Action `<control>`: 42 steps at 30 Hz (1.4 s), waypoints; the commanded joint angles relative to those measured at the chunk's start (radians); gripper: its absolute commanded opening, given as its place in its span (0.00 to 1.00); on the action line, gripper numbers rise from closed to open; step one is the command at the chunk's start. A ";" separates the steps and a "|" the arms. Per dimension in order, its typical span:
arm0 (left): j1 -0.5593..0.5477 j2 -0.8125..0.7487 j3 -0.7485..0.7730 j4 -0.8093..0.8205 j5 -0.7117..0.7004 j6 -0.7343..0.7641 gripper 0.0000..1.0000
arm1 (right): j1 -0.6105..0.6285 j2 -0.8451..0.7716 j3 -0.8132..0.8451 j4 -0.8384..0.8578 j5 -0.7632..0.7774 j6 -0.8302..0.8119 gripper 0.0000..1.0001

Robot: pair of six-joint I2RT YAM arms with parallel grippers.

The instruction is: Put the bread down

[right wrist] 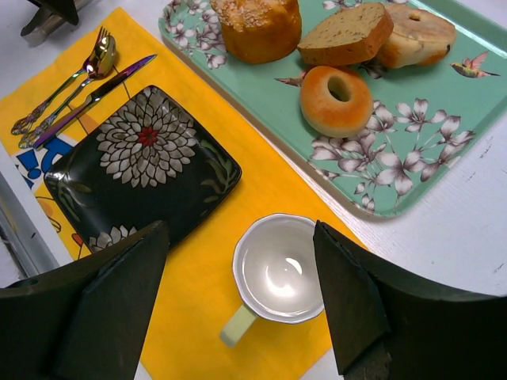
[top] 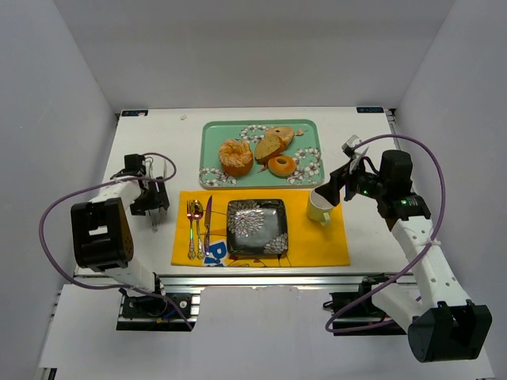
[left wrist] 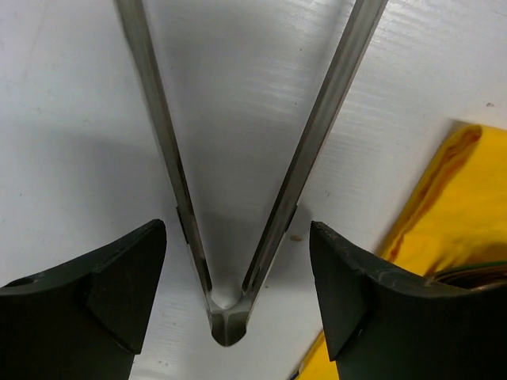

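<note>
Currently bread (right wrist: 345, 35), a flat tan slice with darker crust, lies on teal floral tray (right wrist: 400, 91). Left tool (left wrist: 238, 229) spread astride metal tongs (left wrist: 228, 321); right tool (right wrist: 239, 229) spread.

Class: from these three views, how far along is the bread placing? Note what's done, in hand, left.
Done: nothing yet; the bread lies on the tray and the plate is bare. In hand: the left jaws stand open either side of the tongs, not gripping; the right jaws hang open above the mug. Left: grip, lift and place the bread, probably on the plate.
</note>
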 commanded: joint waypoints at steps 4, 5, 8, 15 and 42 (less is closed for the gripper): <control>0.004 0.070 0.058 0.055 0.015 0.049 0.82 | -0.015 0.022 -0.001 0.047 -0.031 0.021 0.79; 0.006 0.095 0.061 0.071 0.007 0.049 0.82 | -0.016 0.029 0.008 0.046 -0.038 0.023 0.79; 0.006 0.123 0.070 0.108 -0.016 0.046 0.79 | -0.021 0.034 0.021 0.041 -0.038 0.024 0.79; 0.004 0.155 0.073 0.146 -0.019 0.012 0.45 | -0.042 0.033 0.028 0.026 -0.033 0.018 0.80; -0.499 -0.054 0.398 0.235 0.550 -0.425 0.42 | -0.104 0.017 0.047 0.021 -0.035 0.010 0.80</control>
